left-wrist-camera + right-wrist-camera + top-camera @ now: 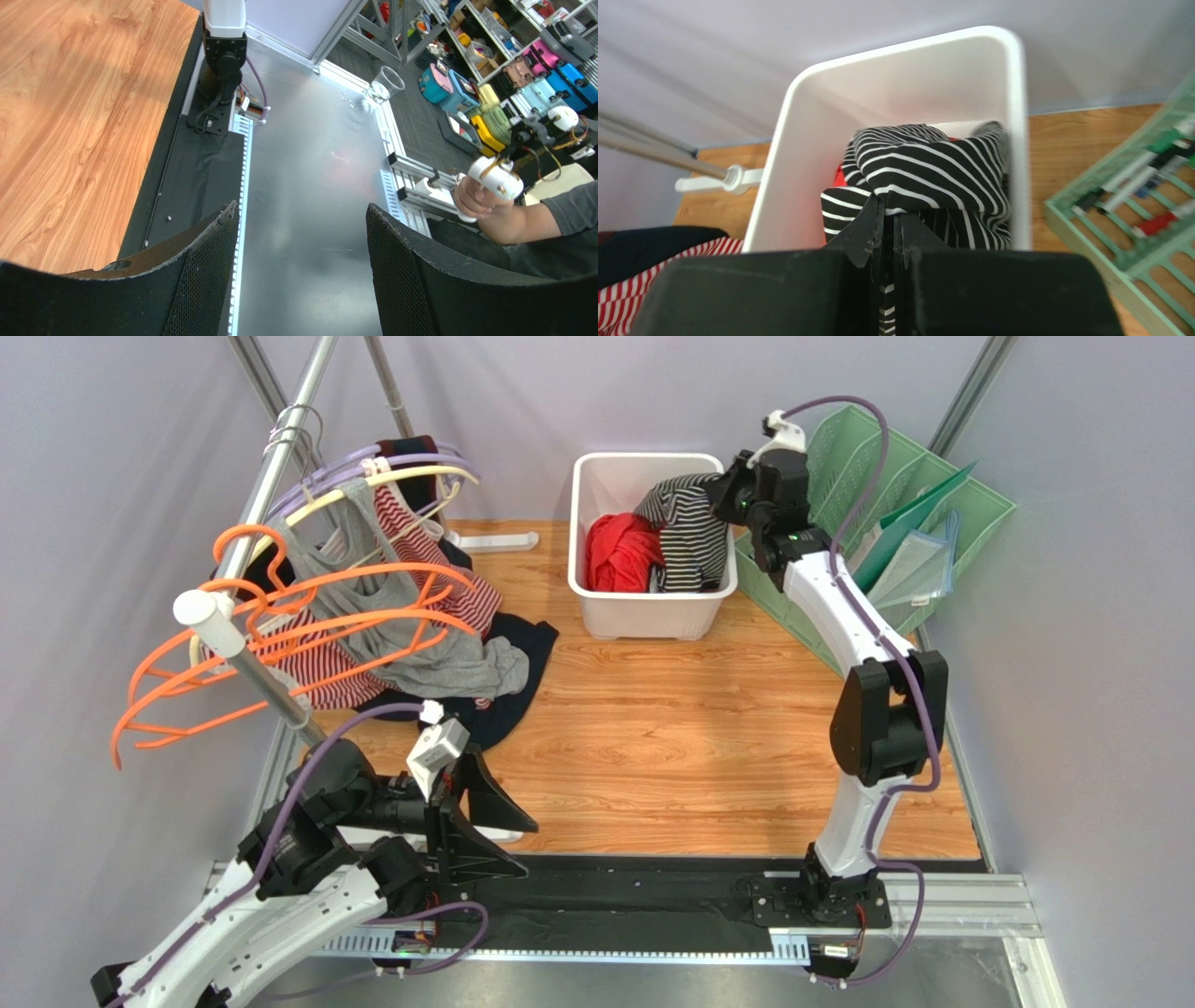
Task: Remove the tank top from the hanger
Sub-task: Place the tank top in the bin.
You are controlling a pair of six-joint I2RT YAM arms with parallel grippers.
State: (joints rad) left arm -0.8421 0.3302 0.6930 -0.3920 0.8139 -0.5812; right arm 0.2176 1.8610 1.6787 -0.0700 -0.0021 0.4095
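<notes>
Tank top, black-and-white striped, off any hanger in the overhead view, pinched at its top by right gripper with jaws closed tight on the cloth. Hangs over the right half of white bin, lower part draped inside and touching red garment. Far left, clothes rack with orange hangers and paler ones, carrying grey garment and red-and-white striped garment, well apart from the bin. Green file rack just beside the bin's right side. Left gripper high above the near edge of wooden table, close to its own base, jaws spread wide, nothing between them. Left wrist view: wide gap between two black mesh-textured fingers, bare metal plate below, table edge to the left, right arm's base beyond, person's hand with a white controller at the right. Right wrist view: fingers pressed together on a fold of striped fabric, tank top bunched just ahead inside the bin against its right wall, sliver of red at its left, green rack at the right edge, red-and-white stripes at lower left.
</notes>
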